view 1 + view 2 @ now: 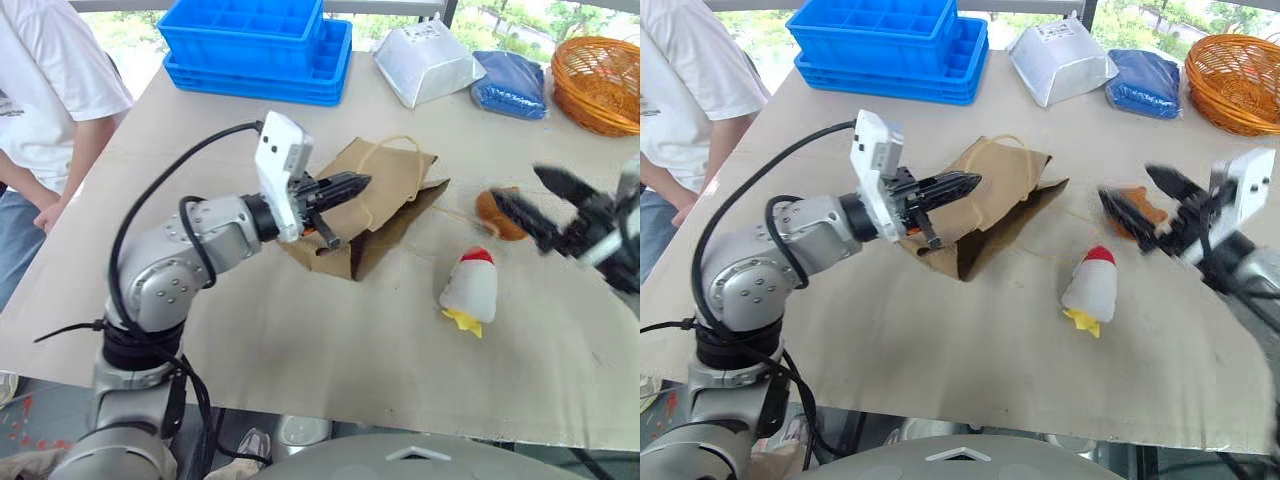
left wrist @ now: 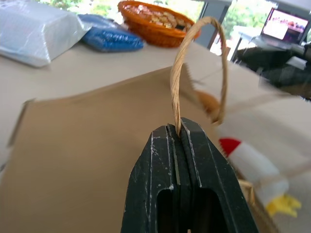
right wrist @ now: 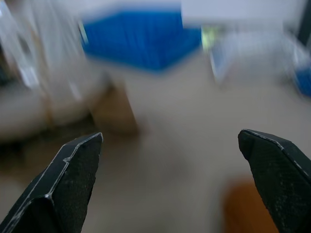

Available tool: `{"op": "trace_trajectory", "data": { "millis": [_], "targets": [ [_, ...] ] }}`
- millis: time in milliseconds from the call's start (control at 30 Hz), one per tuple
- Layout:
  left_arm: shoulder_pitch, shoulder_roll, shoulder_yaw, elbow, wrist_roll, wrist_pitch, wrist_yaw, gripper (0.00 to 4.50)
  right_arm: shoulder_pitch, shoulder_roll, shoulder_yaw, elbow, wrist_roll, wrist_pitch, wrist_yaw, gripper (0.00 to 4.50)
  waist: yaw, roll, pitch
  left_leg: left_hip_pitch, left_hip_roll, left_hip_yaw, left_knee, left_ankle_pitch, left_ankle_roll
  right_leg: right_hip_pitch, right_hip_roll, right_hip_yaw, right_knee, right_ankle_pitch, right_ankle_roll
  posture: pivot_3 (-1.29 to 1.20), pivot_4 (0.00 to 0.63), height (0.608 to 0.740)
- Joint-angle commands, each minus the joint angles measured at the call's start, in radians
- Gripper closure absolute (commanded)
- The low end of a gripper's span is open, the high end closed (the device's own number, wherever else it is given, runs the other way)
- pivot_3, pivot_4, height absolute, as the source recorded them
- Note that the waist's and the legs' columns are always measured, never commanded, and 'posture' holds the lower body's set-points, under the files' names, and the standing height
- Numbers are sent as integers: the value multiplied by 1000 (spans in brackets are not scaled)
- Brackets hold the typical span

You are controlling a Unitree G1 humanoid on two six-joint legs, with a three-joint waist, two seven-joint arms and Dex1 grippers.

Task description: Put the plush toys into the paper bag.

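The table [image 1: 300, 340], covered in a beige sheet, carries everything. Along its far edge stand stacked blue crates [image 1: 255, 45], then a white plastic bag [image 1: 425, 62], a blue bag [image 1: 510, 82] and, at the far right corner, an orange wicker basket [image 1: 598, 82]. A person in a white shirt [image 1: 45, 90] stands at the left edge.

The paper bag [image 1: 385, 205] sits near the middle of the table, partly raised and slumped. The left gripper [image 1: 355, 183] has its fingers pressed together on one twisted-cord handle [image 2: 177, 77], pinching the cord where it loops up above the bag's brown panel.

The right gripper [image 1: 535, 200] hangs over the right side of the table, its two black fingers spread wide with nothing between them.

The white chicken toy [image 1: 470, 290] lies on the sheet toward the near right, red comb pointing toward the far edge, yellow feet toward the near edge. The brown furry toy [image 1: 492, 208] rests just beyond it, right of the bag, partly hidden behind the right gripper's fingers.
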Motion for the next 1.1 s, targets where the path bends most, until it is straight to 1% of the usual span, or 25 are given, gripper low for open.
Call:
{"op": "trace_trajectory", "data": {
  "millis": [33,67,100,133,200,300,433,467,533,600,633,667,700,767,800,933,1033,1100],
  "targets": [
    [34,27,30,-35,21,-38,-78,4500,41,-44,-56,-34,83,125,16,52,-8,0,0,0,0,0,0,0,0,0,0,1,0,0,0,0,150,740],
    [46,29,31,-35,31,-49,-91,4500,51,-54,-52,-40,98,157,11,52,-12,1,0,1,0,1,0,0,0,0,0,2,0,0,0,0,150,740],
    [47,26,27,-29,43,-57,-100,4500,53,-60,-20,-47,114,209,-19,52,-14,0,0,2,0,1,-1,0,0,0,0,2,0,-2,3,0,150,740],
    [39,17,23,-26,46,-59,-100,4500,40,-44,15,-48,142,245,-59,52,-15,0,0,2,0,1,-2,0,0,0,1,2,0,-2,4,0,150,740],
    [23,-1,21,-24,50,-59,-95,4500,-9,4,91,-39,161,298,-147,52,-15,-1,0,3,0,1,-3,0,0,0,1,2,0,-2,4,0,150,740],
    [-4,-27,45,-32,27,-49,-71,4500,-67,85,186,-10,118,336,-249,52,-14,-1,0,2,0,1,-3,0,0,0,1,2,0,-2,4,0,150,740],
    [-62,-39,95,-43,-25,-24,-25,4500,-84,163,237,7,124,374,-299,52,-14,-1,0,2,0,1,-4,0,0,0,1,2,-2,-2,3,0,150,740],
    [-75,-36,103,-41,-29,-19,-15,4500,-86,172,247,6,116,378,-306,284,-14,-1,0,2,0,1,-5,0,0,0,1,2,-3,0,1,0,150,740],
    [-94,-31,121,-31,-39,-10,0,4500,-96,181,268,-5,103,380,-313,915,-16,-2,-1,2,0,1,-5,0,0,0,1,2,-4,0,1,0,150,740],
    [-104,-19,134,-23,-39,0,3,4500,-106,177,283,-17,86,376,-313,1773,-18,-2,-1,2,0,1,-5,0,0,0,1,2,-4,0,1,0,150,740],
    [-108,-2,142,-17,-31,1,-4,4500,-111,168,287,-24,79,371,-302,2403,-18,-2,-1,2,0,1,-5,0,0,0,1,2,-4,0,1,0,150,740],
    [-118,20,160,-1,-26,5,-10,4500,-113,155,287,-39,75,359,-279,2678,-17,-2,-1,3,0,1,-5,0,-1,0,2,2,-4,-1,3,0,150,740],
    [-128,44,176,13,-23,7,-19,4500,-116,149,283,-52,70,339,-259,3222,-17,-2,-1,3,0,1,-5,1,-1,0,2,2,-4,-2,4,0,150,740],
    [-147,103,196,43,-8,7,-53,4500,-117,145,249,-64,93,311,-222,4119,-17,-3,-1,3,0,1,-6,1,-1,0,2,2,-4,-2,4,0,150,740],
    [-156,126,205,58,-7,10,-64,4500,-114,143,230,-68,102,293,-199,4471,-17,-3,-1,3,0,1,-6,1,-1,0,3,2,-4,-2,4,0,150,740],
    [-181,235,225,116,37,-3,-143,4500,-112,181,100,-60,219,213,-121,4471,-16,-3,-1,3,0,1,-6,1,-1,0,3,2,-4,-2,4,0,150,740],
    [-188,296,225,147,78,-28,-213,4500,-115,195,40,-50,302,182,-104,4471,-16,-3,-1,3,0,1,-6,1,-1,0,3,2,-5,-1,3,0,150,740],
    [-218,337,222,176,95,-34,-258,4500,-127,200,8,-43,373,160,-100,4471,-16,-3,-1,2,0,1,-7,1,-1,0,3,1,-6,0,1,0,150,740]
  ]
}}
